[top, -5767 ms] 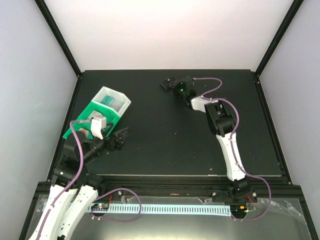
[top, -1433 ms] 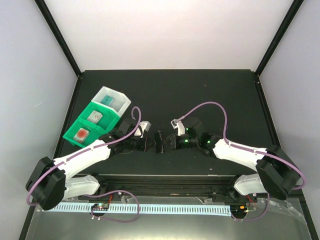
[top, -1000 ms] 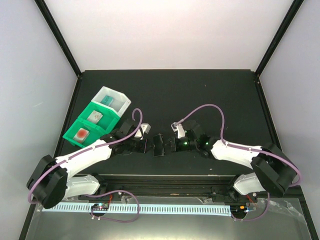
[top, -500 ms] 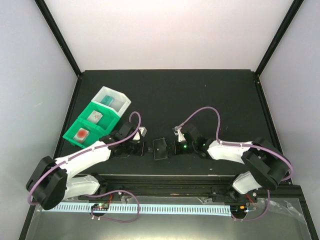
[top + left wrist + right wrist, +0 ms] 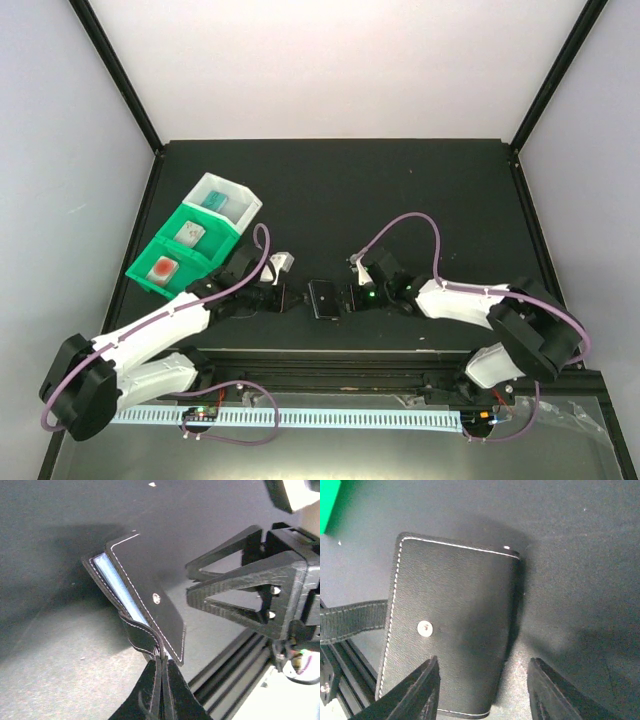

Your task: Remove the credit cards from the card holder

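Observation:
The black card holder point(image 5: 323, 298) lies near the table's front edge, snap face up and slightly tilted. Pale blue pockets point(image 5: 117, 587) show along its side. My left gripper point(image 5: 161, 661) is shut on the holder's strap point(image 5: 350, 622); seen from above, the left gripper point(image 5: 290, 297) is just left of the holder. My right gripper point(image 5: 485, 690) stands open over the holder point(image 5: 455, 630) without touching it. Three credit cards lie in the bins: a teal one point(image 5: 215, 198), a pale one point(image 5: 188, 233) and one with a red mark point(image 5: 163, 268).
A green bin point(image 5: 150, 250) and a white bin point(image 5: 240, 205) stand joined at the back left of the black mat. The metal rail point(image 5: 330, 355) runs just in front of the holder. Both arms reach inward low over the mat.
My right gripper has opened and let go of the card holder, which has settled flatter. My left arm has drawn slightly back to the left, still holding the strap.

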You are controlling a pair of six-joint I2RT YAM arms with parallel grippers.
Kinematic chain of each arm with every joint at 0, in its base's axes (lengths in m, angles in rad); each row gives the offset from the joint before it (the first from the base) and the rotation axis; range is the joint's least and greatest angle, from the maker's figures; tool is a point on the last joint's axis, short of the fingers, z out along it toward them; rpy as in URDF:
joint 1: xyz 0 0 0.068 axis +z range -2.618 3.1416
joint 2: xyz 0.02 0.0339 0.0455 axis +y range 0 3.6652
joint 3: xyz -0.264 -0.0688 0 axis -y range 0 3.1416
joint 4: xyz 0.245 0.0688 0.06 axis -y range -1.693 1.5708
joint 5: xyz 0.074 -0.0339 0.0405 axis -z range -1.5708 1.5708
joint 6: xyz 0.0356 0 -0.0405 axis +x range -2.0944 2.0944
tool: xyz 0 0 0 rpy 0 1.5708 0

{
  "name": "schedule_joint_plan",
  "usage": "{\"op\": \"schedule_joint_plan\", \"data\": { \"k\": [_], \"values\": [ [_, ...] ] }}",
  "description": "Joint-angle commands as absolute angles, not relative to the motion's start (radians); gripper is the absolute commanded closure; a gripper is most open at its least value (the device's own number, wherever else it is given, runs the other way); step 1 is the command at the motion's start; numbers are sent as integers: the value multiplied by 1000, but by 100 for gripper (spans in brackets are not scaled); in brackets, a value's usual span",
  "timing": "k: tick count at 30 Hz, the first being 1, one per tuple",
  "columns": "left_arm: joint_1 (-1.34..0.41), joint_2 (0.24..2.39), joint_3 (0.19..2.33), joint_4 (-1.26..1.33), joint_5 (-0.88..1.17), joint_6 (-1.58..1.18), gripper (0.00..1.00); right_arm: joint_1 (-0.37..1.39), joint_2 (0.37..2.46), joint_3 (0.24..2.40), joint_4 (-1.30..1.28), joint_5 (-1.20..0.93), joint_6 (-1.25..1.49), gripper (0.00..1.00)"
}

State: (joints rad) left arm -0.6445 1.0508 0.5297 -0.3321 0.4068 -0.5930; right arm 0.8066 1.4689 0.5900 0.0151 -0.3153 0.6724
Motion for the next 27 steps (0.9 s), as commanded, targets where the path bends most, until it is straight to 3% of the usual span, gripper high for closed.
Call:
{"op": "schedule_joint_plan", "data": {
  "k": [1,4,15,20,27],
  "values": [
    [-642,1012,541,-255,503,-639,98,813,1416,628,-32,-335,629,46],
    [-642,991,541,-236,520,-661,98,831,1390,637,-41,-350,622,39],
    [-642,982,550,-238,518,-666,98,868,1427,684,-72,-327,605,31],
    [-642,986,553,-260,495,-654,98,867,1435,687,-100,-263,591,38],
    [-641,999,547,-330,425,-628,98,868,1432,672,-140,-146,588,57]
  ]
}}
